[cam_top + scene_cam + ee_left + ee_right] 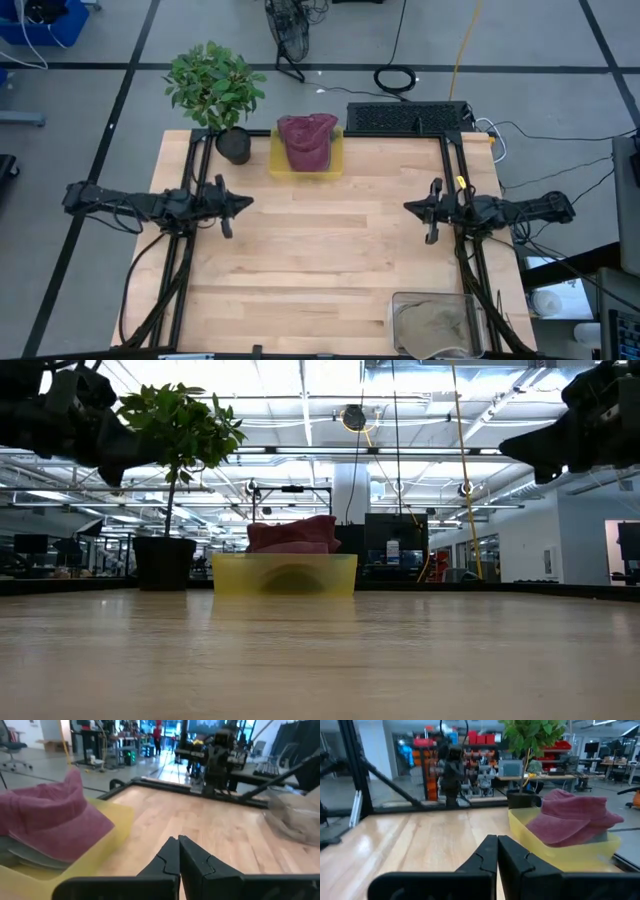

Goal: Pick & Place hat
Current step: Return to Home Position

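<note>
- The desk [330,250] fills the middle of the high view, a pale wooden top with most of its surface bare.
- The left arm lies level at the desk's left edge and the right arm at its right edge. Both point inward, facing each other across the middle, and both ride well above the wood in the low view.
- A potted plant [213,85] stands at the desk's upper left corner, just beside the yellow bin [276,160].
- That yellow bin sits at the upper middle of the desk. A clear bin [398,305] sits at the lower right edge.
- The red cap [307,140] lies inside the yellow bin, heaped above its rim. The brown cap [430,322] lies inside the clear bin.
- The left claw [247,202] is pinched narrow with its fingers meeting, and it holds nothing. The right claw [407,207] is likewise closed and empty.
- Judged from this, both caps are binned and the sorting looks done. The step in hand is the retreat to rest.
- What remains seems slight: each arm need only settle at its own side, claws kept clear of both bins and the plant.
</note>
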